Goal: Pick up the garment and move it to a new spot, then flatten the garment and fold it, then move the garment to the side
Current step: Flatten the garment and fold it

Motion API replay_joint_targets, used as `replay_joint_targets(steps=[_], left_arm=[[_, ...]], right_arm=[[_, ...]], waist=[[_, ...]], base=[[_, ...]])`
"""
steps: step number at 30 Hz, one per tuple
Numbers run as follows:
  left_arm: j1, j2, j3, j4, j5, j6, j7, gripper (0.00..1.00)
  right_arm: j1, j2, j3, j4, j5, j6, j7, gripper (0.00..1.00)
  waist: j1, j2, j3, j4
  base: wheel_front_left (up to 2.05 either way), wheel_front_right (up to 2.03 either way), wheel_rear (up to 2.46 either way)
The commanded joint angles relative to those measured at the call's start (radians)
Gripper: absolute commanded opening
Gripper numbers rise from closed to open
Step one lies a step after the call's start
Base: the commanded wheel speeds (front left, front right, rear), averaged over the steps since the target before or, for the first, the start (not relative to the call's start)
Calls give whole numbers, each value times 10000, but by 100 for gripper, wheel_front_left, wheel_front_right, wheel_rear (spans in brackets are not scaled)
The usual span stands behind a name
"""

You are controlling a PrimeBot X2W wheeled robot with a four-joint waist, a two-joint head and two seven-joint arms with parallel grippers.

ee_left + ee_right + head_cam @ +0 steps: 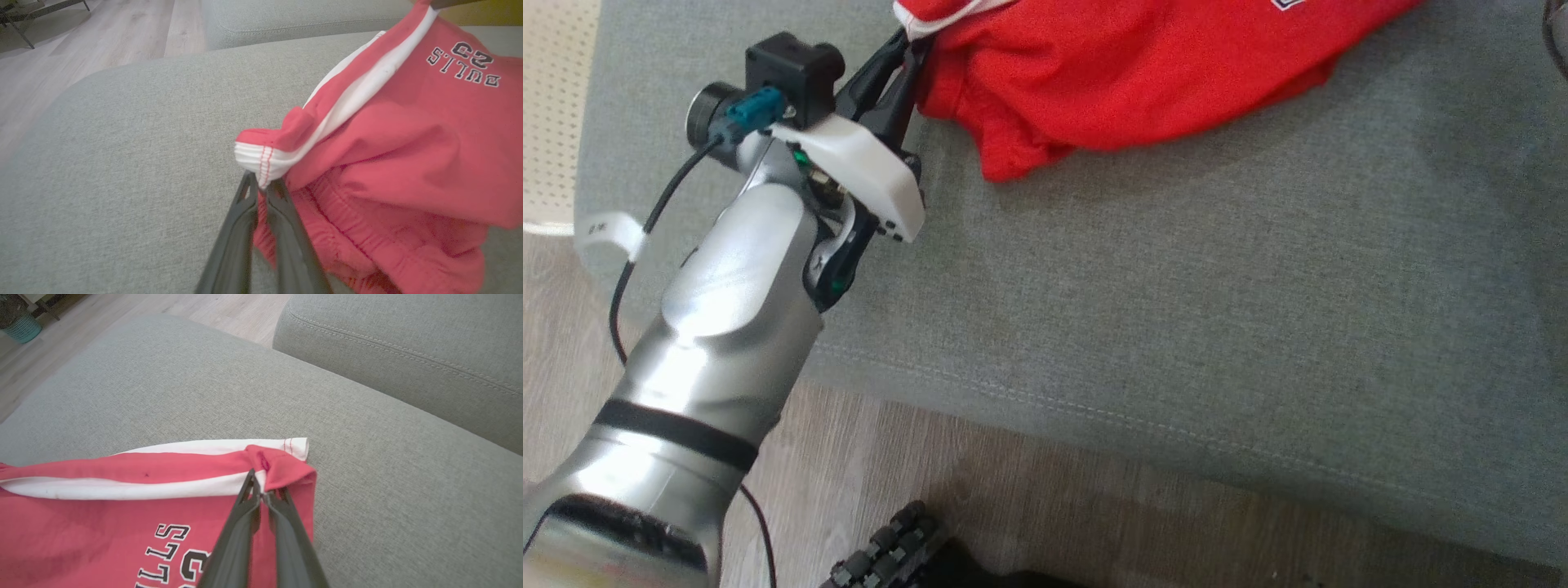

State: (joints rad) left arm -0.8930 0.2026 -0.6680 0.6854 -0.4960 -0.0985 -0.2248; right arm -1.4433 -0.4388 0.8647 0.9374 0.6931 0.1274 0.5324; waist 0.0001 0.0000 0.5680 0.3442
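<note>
The red shorts point(1135, 73) sit at 12 to 1 o'clock in the head view, on a grey sofa seat point(1176, 286), with wooden floor point(890, 457) along the 6 to 7 o'clock edge. The left gripper point(913, 45), at 11 o'clock, has its 2 fingers pressed together on the left corner of the shorts.

In the left wrist view that gripper point(261, 183) pinches a hem corner where a white stripe point(359, 94) ends. The cloth rises from there toward 1 o'clock, where a "BULLS 23" print point(463, 63) shows upside down, and the gathered waistband sags at 5 o'clock.

In the right wrist view the right gripper point(263, 490) pinches the other striped corner at centre. The shorts spread toward 8 o'clock, and a back cushion point(408, 347) lies at 1 o'clock
</note>
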Motion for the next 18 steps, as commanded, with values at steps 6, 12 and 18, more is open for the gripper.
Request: replay_joint_targets(steps=[6, 12, 18], left_arm=[[-816, 91, 391, 534, 1, -93, -274, 0], [-1010, -52, 508, 878, 57, -15, -342, 100], [-969, -57, 843, 899, 150, 83, -364, 100]], right_arm=[[-602, 335, 266, 303, 74, 33, -557, 6], [-818, 480, 196, 744, 153, 33, -1354, 100], [-869, 626, 165, 1316, 208, 33, -2175, 100]], waist=[[-1, 0, 290, 54], [-1, 0, 369, 75], [-1, 0, 277, -2]], base=[[0, 0, 0], [0, 0, 0], [0, 0, 0]])
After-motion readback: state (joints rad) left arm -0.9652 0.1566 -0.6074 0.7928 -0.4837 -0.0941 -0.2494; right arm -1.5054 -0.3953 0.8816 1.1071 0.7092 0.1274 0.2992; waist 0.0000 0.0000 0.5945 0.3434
